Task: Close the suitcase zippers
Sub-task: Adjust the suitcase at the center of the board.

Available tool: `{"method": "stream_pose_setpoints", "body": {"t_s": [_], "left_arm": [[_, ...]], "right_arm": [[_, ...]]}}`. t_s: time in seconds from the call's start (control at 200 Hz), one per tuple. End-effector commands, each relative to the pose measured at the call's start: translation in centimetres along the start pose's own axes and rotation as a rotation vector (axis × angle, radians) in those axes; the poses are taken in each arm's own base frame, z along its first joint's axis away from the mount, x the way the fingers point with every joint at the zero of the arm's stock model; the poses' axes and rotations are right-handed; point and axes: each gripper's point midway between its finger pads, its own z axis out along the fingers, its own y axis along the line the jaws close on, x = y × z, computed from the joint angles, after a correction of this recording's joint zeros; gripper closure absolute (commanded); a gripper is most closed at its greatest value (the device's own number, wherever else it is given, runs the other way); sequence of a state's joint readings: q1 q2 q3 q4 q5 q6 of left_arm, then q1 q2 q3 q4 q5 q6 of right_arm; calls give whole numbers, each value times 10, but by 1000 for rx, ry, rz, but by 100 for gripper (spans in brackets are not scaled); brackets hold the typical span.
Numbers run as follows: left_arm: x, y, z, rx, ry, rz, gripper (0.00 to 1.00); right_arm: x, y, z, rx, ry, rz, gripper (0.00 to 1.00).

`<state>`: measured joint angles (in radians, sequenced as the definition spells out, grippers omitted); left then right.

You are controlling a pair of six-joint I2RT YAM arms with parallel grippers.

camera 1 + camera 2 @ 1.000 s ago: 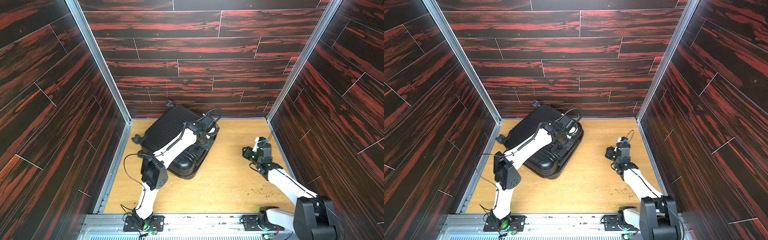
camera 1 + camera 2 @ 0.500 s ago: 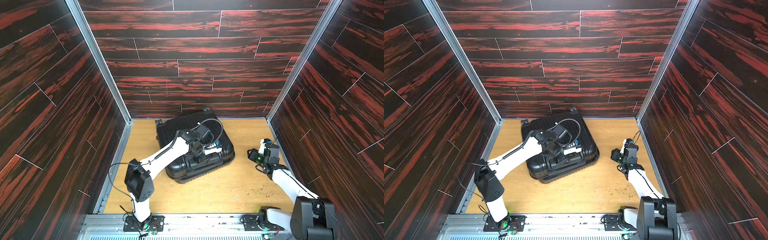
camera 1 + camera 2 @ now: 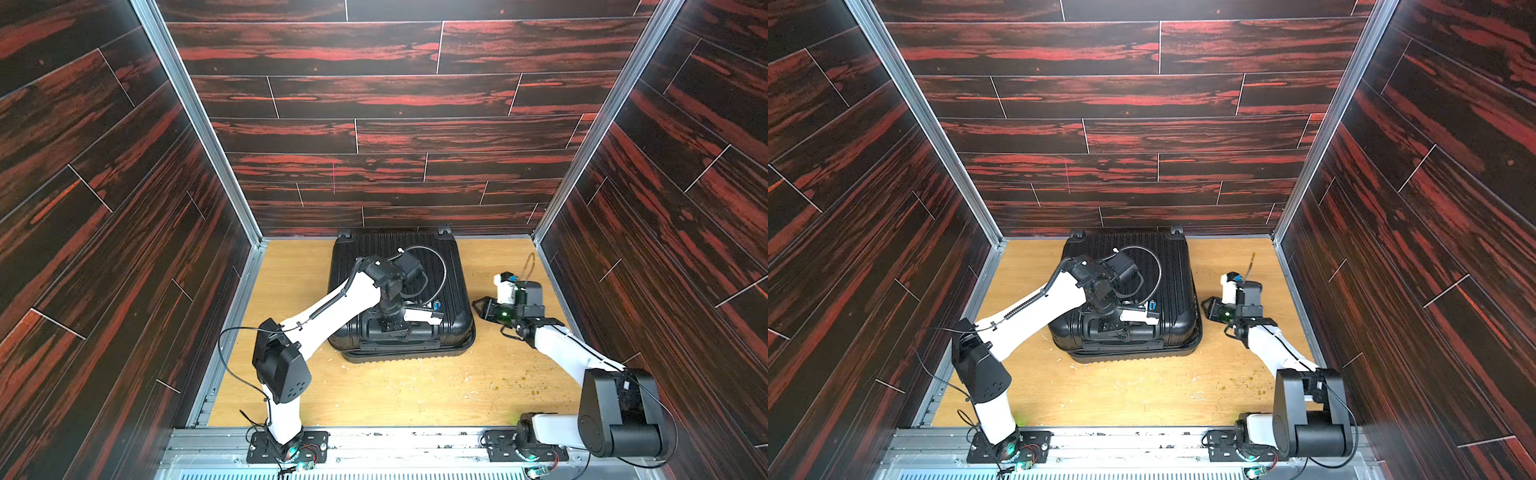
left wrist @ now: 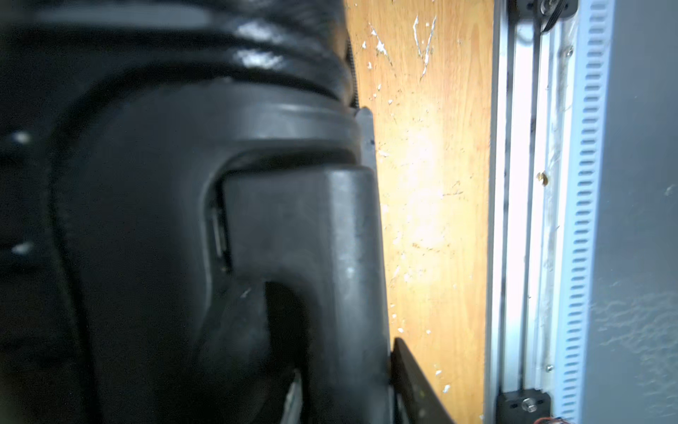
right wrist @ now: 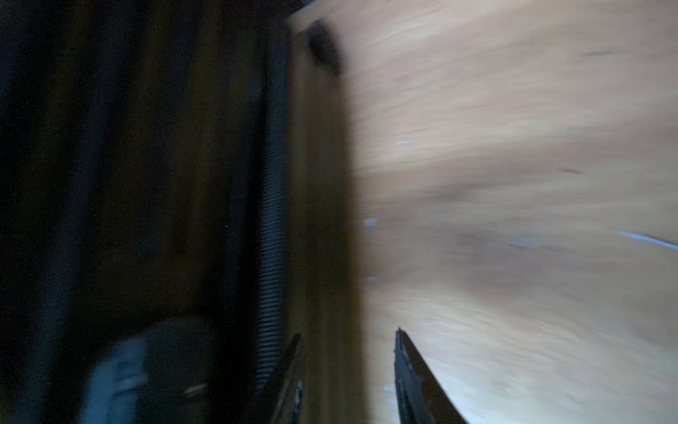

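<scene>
Suitcase (image 3: 374,245) handle (image 4: 330,238) straddled by downturned left claw (image 4: 347,361), grip unclear; right claw (image 5: 348,333) parted, empty.

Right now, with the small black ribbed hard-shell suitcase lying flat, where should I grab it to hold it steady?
Take the suitcase by the recessed black carry handle on its near end, coming from above with jaws across the bar. A hollow behind the bar leaves room for a finger; the broad ribbed shells likely offer nothing to pinch. The left gripper sits there.
</scene>
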<state>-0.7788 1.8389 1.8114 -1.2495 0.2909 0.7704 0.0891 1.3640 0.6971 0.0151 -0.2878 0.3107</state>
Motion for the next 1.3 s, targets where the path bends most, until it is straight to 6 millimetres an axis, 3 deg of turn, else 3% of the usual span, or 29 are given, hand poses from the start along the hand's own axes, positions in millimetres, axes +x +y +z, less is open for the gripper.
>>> {"method": "stream_pose_setpoints", "body": {"t_s": [0.0, 0.115, 0.185, 0.261, 0.326, 0.401, 0.511, 0.561, 0.757, 0.907, 1.062, 1.293], "left_arm": [[-22, 40, -45, -294, -133, -86, 57], [-34, 72, -90, -547, -317, -318, 56], [-26, 92, -126, -718, -427, -552, 49], [-10, 93, -149, -781, -485, -749, 49], [2, 88, -155, -793, -524, -858, 49], [31, 87, -168, -903, -595, -1060, 43], [100, 78, -190, -1179, -693, -1435, 38], [120, 67, -190, -1205, -722, -1551, 38], [159, 35, -169, -1130, -804, -1883, 37], [180, 21, -135, -986, -797, -2141, 34], [177, 33, -97, -744, -804, -2246, 34], [170, 45, -82, -684, -731, -2245, 28]], "right_arm": [[13, 19, 9, -69, 64, -51, 58], [29, 38, 15, -129, 114, -85, 58], [38, 46, 17, -146, 137, -101, 58], [46, 56, 20, -163, 154, -122, 58], [51, 64, 23, -173, 162, -134, 58], [57, 75, 26, -197, 173, -151, 58], [65, 97, 31, -241, 182, -186, 58], [68, 109, 33, -265, 187, -205, 58], [73, 147, 46, -282, 158, -273, 58], [67, 171, 47, -284, 102, -307, 58], [50, 163, 38, -202, 25, -321, 57], [31, 143, 16, -84, -37, -349, 55]]}}
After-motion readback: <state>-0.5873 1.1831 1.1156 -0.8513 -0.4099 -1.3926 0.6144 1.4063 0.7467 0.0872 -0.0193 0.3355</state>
